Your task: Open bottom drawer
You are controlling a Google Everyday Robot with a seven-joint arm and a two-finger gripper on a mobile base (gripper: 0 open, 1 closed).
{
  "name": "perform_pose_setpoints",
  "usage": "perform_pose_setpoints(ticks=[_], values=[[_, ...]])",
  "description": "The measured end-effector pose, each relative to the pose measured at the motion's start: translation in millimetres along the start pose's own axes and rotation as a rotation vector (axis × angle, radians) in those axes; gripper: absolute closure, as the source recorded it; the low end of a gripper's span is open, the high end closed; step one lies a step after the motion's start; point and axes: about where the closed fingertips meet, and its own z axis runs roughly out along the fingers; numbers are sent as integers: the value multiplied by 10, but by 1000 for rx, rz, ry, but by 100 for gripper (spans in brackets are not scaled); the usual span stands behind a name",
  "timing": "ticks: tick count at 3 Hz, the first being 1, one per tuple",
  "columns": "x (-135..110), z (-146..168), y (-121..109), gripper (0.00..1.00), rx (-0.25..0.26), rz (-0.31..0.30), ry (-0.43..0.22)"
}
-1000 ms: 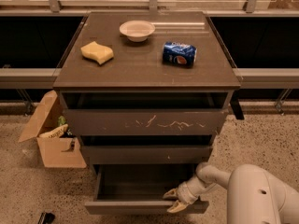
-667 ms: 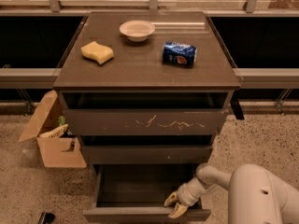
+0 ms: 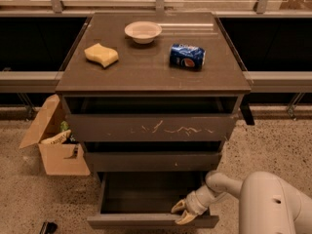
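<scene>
The bottom drawer [image 3: 151, 222] is the lowest of three dark grey-brown fronts of the cabinet. It stands pulled well out, its dark box interior [image 3: 146, 193] showing. My gripper [image 3: 183, 212] sits at the drawer's front right, over the top edge of its front panel. Its pale fingers [image 3: 177, 206] are spread, one inside the box and one at the front edge. The white arm [image 3: 273, 204] comes in from the lower right.
The middle front [image 3: 153, 161] and the scratched top front [image 3: 151, 128] stick out slightly. On the cabinet top lie a yellow sponge [image 3: 101, 55], a white bowl [image 3: 143, 31] and a blue can [image 3: 187, 56]. An open cardboard box [image 3: 56, 145] stands on the floor at left.
The bottom drawer has slid slightly further out toward the camera. My gripper has moved only slightly with its front edge.
</scene>
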Motion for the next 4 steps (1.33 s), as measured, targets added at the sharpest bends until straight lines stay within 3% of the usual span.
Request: perform_pose_setpoints(ticks=[2,3,4], values=[[0,1,0,22,0,0,0],[-8,-145,93,0,1,-22,-9],[-7,-684,331,0,61,-42,-8]])
